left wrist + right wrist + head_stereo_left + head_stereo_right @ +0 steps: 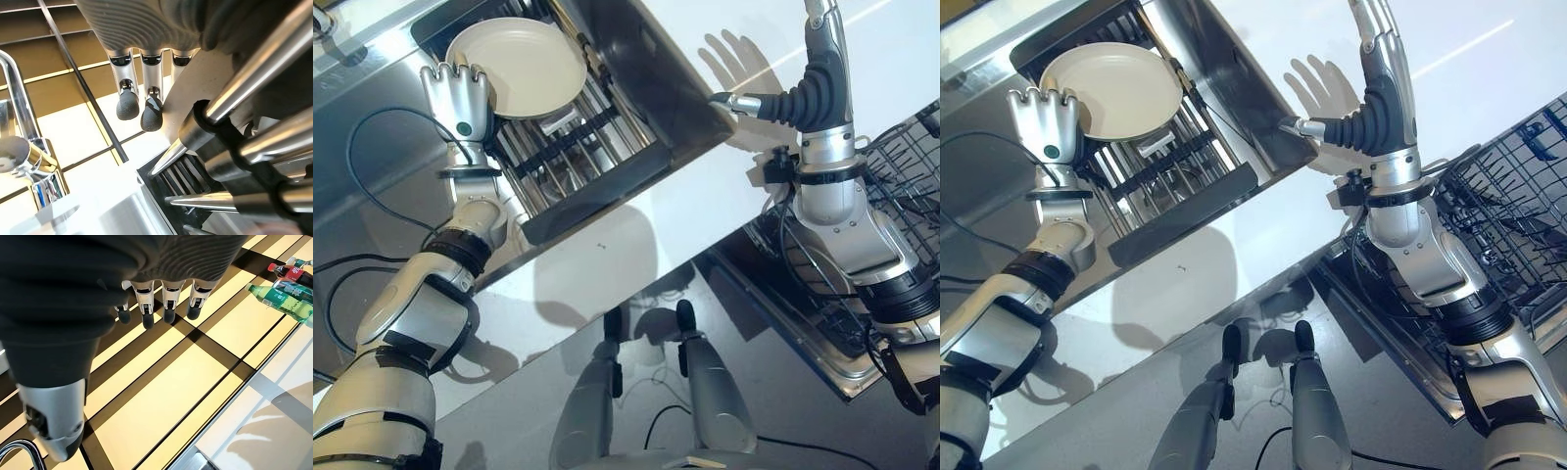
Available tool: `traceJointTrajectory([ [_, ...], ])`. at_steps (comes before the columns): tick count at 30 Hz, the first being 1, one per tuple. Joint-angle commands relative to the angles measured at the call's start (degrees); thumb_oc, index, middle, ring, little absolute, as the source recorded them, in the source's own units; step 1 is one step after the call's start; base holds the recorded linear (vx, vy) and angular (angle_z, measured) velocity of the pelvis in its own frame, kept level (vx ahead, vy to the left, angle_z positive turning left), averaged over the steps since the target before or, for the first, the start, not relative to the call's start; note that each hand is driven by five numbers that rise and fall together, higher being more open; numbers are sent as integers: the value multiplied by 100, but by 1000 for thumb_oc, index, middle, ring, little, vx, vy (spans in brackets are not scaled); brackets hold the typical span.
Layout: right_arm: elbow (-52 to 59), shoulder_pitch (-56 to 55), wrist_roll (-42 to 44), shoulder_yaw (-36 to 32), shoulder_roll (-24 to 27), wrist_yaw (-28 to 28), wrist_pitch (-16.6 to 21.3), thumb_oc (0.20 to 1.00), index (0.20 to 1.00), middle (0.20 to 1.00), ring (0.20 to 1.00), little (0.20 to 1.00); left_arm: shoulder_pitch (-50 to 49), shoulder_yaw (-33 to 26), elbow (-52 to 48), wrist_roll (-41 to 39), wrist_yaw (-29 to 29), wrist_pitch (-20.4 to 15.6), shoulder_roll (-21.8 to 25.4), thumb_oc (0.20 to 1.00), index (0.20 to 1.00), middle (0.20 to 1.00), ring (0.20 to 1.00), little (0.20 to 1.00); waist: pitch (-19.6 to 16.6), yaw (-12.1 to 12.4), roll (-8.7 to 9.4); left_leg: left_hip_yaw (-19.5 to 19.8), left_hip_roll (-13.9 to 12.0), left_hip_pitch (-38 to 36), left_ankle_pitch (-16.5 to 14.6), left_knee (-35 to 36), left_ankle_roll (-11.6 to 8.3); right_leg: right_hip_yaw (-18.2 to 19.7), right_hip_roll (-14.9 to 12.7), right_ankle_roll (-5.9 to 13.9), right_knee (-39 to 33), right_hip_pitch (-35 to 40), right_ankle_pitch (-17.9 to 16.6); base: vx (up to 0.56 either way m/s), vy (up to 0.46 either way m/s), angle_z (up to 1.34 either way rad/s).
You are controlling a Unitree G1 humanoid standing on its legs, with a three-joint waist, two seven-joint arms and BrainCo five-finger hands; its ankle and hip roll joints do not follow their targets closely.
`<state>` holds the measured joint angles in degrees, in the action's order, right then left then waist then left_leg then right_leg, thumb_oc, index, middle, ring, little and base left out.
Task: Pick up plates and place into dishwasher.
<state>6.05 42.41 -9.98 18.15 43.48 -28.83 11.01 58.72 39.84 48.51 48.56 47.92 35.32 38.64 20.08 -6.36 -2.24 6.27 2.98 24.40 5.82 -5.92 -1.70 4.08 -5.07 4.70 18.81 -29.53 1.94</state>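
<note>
Cream plate [519,67] in rack [570,147] — left hand [458,96] gripping.

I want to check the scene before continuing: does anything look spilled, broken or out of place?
Nothing stands out. The cream plate rests whole on the sink rack by the left hand; the right hand is open above the white counter.

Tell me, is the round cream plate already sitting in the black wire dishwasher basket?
No, the round cream plate rests on the metal dish rack beside the left robot hand.
</note>
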Motion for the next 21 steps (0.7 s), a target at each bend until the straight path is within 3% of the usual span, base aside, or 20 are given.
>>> traceJointTrajectory([
  [1,70,-418,18,-243,-15,127,1,1000,1000,1000,1000,1000,-275,-498,722,-530,-25,-156,8,200,200,200,200,200,476,34,122,-40,9,-175,-333,-191,20,103,-171,206,-699,416,-495,0,0,0],
  [10,392,-906,21,-580,87,185,37,1000,1000,1000,1000,1000,-867,-1133,-88,-660,280,-479,346,200,200,200,200,200,353,140,-1,-51,40,-416,-359,-67,19,-16,-254,204,-771,639,-432,0,0,0],
  [21,811,-1676,320,-1238,177,506,210,1000,1000,1000,1000,1000,-1792,-1850,-1515,-83,-356,-438,998,200,200,200,200,200,8,299,-119,-64,44,-847,-394,98,18,-257,-286,173,-773,1079,-232,20,-26,5],
])
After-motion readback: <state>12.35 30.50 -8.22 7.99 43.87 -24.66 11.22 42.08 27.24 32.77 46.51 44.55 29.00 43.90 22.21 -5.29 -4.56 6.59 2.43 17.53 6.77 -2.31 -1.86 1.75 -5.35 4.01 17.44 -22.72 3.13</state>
